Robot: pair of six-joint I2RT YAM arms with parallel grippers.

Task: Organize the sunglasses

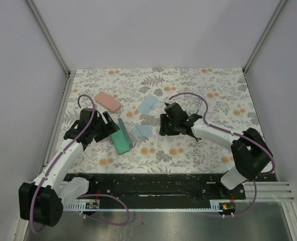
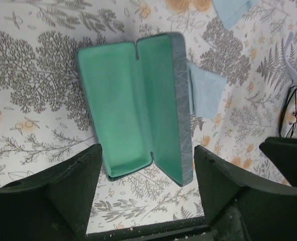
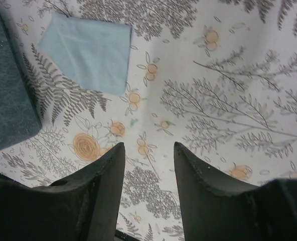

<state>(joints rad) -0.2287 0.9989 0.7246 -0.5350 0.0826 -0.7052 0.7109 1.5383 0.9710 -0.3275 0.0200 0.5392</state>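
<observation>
Now | L gripper apart — by open case | R gripper apart — nr cloth

In the left wrist view, we see the dark sunglasses only in part. Their lower end passes behind a black part at the right, and we cannot tell whether the temples are folded. The cloth beside the open case has its left edge behind the case wall. A second cloth is cut off by the top edge. In the right wrist view, the left edge cuts off the open case. In the top view, the right gripper covers what lies beneath it.
</observation>
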